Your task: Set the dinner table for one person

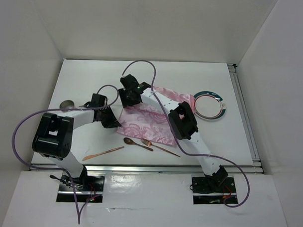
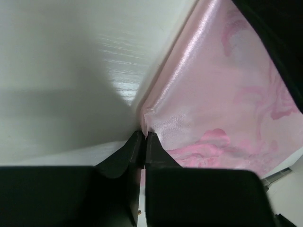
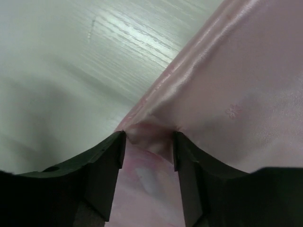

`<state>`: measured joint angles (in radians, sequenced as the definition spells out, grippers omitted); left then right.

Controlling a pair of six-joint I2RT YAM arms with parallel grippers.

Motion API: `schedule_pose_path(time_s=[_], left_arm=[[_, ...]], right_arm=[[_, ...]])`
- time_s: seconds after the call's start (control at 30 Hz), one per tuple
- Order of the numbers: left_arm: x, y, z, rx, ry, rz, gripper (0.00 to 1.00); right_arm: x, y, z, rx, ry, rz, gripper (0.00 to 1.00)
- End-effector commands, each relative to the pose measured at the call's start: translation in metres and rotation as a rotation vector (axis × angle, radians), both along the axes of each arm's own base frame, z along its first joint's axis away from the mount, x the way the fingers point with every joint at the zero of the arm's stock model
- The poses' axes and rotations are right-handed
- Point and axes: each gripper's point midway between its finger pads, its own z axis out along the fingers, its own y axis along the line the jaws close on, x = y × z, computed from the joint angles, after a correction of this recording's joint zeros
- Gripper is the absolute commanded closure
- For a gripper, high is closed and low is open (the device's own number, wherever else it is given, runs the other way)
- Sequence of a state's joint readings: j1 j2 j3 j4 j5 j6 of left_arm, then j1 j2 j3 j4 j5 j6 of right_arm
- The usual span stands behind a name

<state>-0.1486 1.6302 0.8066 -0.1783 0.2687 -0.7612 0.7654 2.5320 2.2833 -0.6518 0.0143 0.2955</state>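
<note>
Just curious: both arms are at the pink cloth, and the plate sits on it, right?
No: the plate lies on the table beside the cloth, not on it, as the top view shows. The rest is right.

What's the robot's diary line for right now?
step: gripping pink mat | left jaws: shut on its edge | right jaws: apart, edge between | plate, spoon, fork: lying on table

No writing, label or number can be read.
</note>
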Motion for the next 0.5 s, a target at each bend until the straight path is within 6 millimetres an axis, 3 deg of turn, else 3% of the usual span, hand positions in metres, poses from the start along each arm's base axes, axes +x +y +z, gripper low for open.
schedule_pose_path(time_s=[0.0,0.03,0.13,0.17,0.27,0.3,0.4,0.43,0.47], left_arm=[[-0.016,0.005,-0.016,0.012,0.068,0.003,0.90],[-0.019,0.005,-0.017,0.014,0.080,0.003,1.00],[-0.020,0.007,-0.017,0.028,0.089,-0.001,1.00],[-0.016,0.007,-0.012,0.025,0.071,0.000,1.00],[-0.014,0.011,-0.008,0.033,0.070,0.013,1.00],[-0.014,0.011,-0.008,0.033,0.070,0.013,1.00],[-0.006,0.010,0.003,0.034,0.046,0.005,1.00],[0.002,0.009,0.012,0.029,0.014,0.006,1.00],[0.003,0.012,0.014,0.030,0.020,0.015,1.00]], right_arm=[[0.012,-0.007,0.001,-0.026,-0.033,-0.085,0.46],[0.014,-0.005,0.009,-0.012,-0.046,-0.085,0.49],[0.015,-0.005,0.016,-0.003,-0.055,-0.085,0.65],[0.016,-0.003,0.026,0.013,-0.071,-0.086,0.74],[0.023,-0.005,0.051,0.045,-0.102,-0.096,0.88],[0.027,-0.010,0.058,0.054,-0.111,-0.107,0.98],[0.028,-0.011,0.090,0.111,-0.128,-0.107,1.00],[0.034,-0.014,0.113,0.145,-0.163,-0.117,1.00],[0.038,-0.019,0.122,0.160,-0.170,-0.123,1.00]])
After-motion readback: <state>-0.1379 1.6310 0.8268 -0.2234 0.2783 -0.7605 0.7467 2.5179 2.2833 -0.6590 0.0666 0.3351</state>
